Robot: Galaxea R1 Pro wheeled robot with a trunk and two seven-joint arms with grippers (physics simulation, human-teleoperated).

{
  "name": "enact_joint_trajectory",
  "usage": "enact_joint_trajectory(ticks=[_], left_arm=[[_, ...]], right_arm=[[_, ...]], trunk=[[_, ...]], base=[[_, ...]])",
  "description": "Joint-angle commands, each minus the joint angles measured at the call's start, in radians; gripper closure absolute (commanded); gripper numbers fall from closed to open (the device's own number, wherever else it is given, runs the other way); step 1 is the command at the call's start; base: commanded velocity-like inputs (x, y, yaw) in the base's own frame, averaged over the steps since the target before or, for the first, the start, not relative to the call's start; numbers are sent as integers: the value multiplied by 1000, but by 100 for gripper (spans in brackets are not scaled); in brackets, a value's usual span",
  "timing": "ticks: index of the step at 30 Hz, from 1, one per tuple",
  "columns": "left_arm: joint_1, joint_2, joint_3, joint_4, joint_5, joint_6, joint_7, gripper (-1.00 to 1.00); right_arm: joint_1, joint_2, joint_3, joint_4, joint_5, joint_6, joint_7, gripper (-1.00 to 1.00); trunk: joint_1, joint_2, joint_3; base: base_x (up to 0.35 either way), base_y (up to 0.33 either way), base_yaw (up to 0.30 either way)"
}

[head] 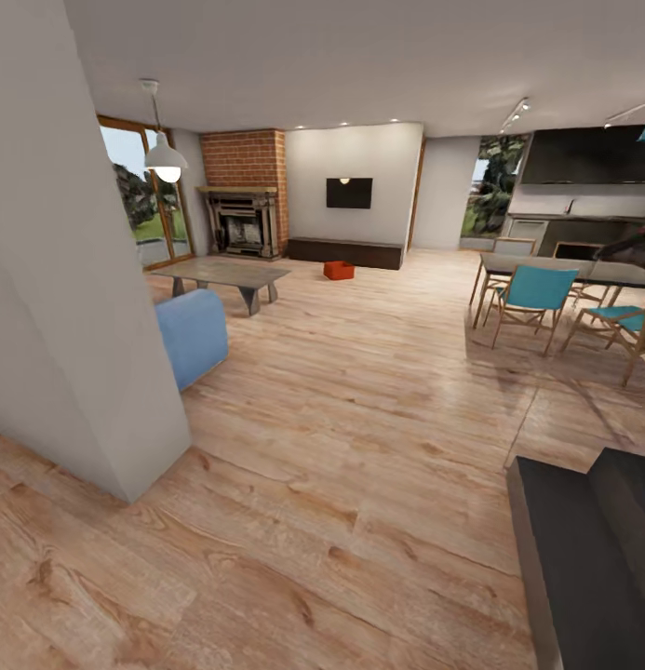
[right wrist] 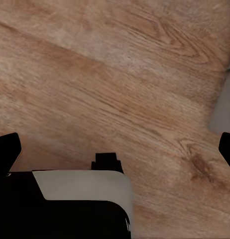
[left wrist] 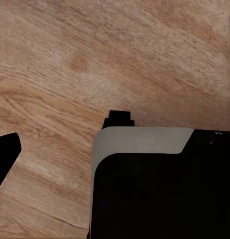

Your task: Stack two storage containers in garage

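One red-orange storage container sits far off on the light wood-plank floor of the living room, just in front of the long dark low cabinet under the wall TV. It is small at this distance and its shape is hard to read. My right gripper hangs open over bare planks, one black fingertip at each side of its wrist view. My left gripper also hangs over the planks, with one black fingertip far out to the side and nothing held. Part of my own white-and-black base lies beneath both wrists.
A white wall corner juts in close on the left, with a blue seat behind it. A grey low table and brick fireplace stand beyond. A dining table with teal chairs is on the right, dark stair steps near right.
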State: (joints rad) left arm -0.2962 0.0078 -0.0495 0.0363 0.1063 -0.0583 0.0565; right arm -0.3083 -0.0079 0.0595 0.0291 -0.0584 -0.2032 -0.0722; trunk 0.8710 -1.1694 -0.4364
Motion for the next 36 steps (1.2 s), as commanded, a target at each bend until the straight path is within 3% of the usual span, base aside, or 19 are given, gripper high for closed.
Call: enact_joint_trajectory(ticks=[1, 14, 36], left_arm=[[-1, 0, -6, 4, 10, -6, 0, -100], [-1, 0, -6, 4, 10, -6, 0, -100], [-1, 0, -6, 4, 10, -6, 0, -100]], right_arm=[[-2, 0, 6, 3, -6, -5, -2, -100], [-2, 0, 6, 3, -6, -5, -2, -100], [-2, 0, 6, 3, -6, -5, -3, -100]], trunk=[[1, -1, -1], [1, -1, 3], [1, -1, 3]], base=[[339, 96, -280], [339, 96, -257], [340, 96, -5]])
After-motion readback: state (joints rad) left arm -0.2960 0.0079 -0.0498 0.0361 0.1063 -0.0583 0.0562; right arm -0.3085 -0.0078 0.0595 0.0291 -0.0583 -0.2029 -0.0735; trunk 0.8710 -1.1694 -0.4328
